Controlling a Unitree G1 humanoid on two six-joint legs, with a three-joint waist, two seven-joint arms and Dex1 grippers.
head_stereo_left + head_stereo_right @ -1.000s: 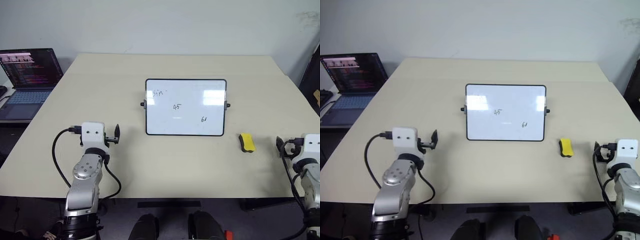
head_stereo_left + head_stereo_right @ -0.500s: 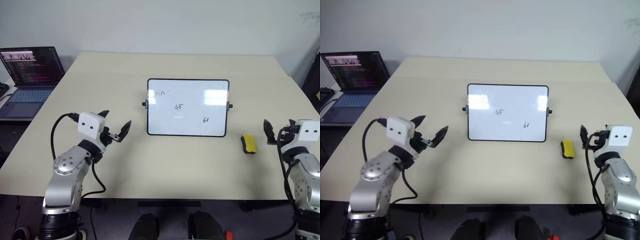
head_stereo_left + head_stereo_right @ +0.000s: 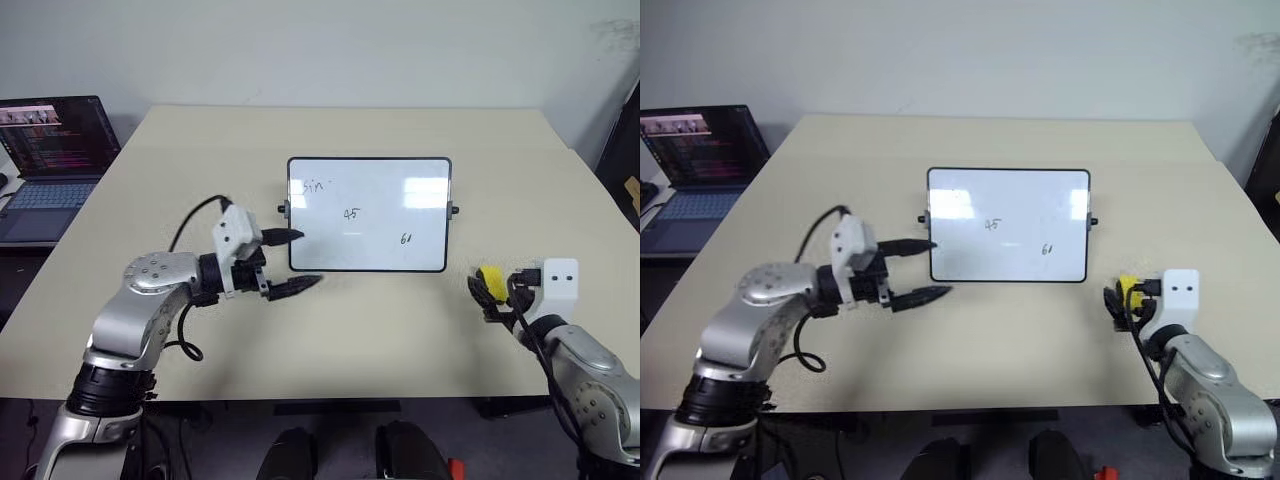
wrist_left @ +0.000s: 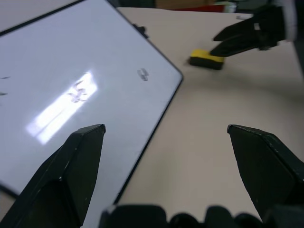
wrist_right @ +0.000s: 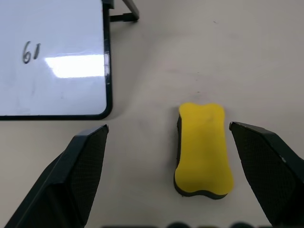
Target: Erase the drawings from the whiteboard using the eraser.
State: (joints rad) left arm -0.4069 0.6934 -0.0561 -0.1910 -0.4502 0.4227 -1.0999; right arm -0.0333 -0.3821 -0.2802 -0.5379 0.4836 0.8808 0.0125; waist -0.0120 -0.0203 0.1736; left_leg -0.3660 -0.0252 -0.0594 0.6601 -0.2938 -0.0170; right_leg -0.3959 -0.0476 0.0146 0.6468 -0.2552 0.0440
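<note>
A: Layout?
B: Beige counter (image 3: pixel 400 330). Laptop (image 3: pixel 50 150) on a separate surface off its far-left corner, screen lit. Whiteboard (image 3: pixel 369 214) sits mid-counter.
A: Marks?
B: Drawings (image 3: pixel 351 213) intact: "sin" upper left, "45" centre, "61" lower right.
A: Left arm?
B: Left gripper (image 3: pixel 292 261) points across toward the board's near-left corner, jaws spread wide, nothing held. One fingertip is just at the board's left edge; contact unclear.
A: Right?
B: Right gripper (image 5: pixel 171 166) over the eraser (image 5: pixel 203 148), jaws wide, straddling it with clear gaps on both sides. Eraser lies flat on the counter, yellow side up, just off the board's near-right corner.
</note>
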